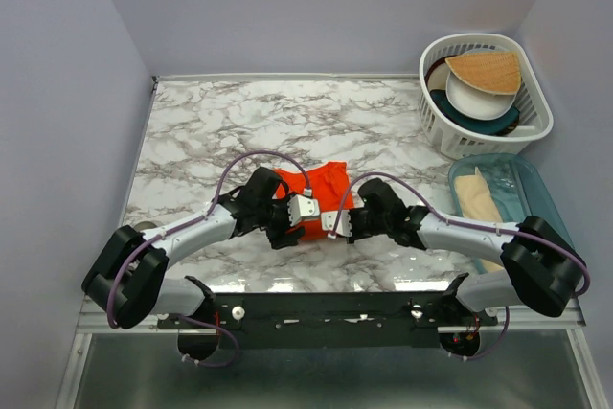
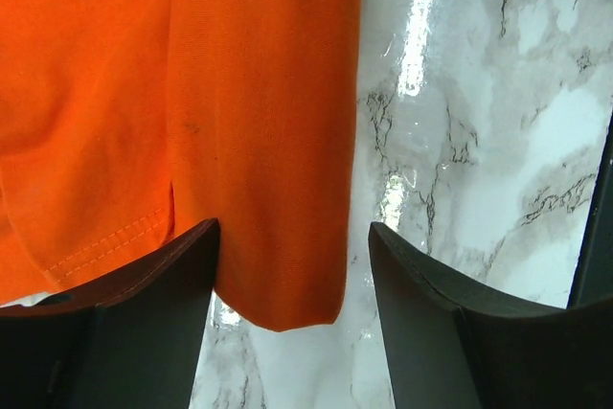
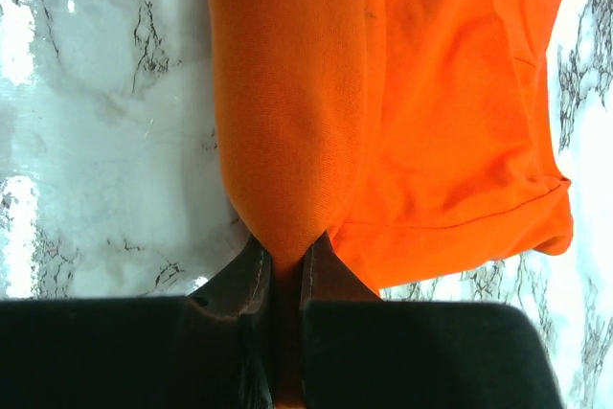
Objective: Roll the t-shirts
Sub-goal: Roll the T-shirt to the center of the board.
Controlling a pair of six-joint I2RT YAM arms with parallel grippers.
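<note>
Orange-red t-shirt (image 1: 324, 185) fold pinched in right gripper (image 3: 284, 251); left gripper (image 2: 292, 232) stands wide astride its end, apparently not gripping.

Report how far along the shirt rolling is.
Done: the shirt is folded flat into a small shape, with one edge turned into a thick fold. In hand: the right gripper has its jaws pinched on one end of that fold. The left gripper straddles what looks like the other end, jaws open, gripping nothing. Left: most of the fabric lies flat beyond the fold, so the rolling proper remains.
</note>
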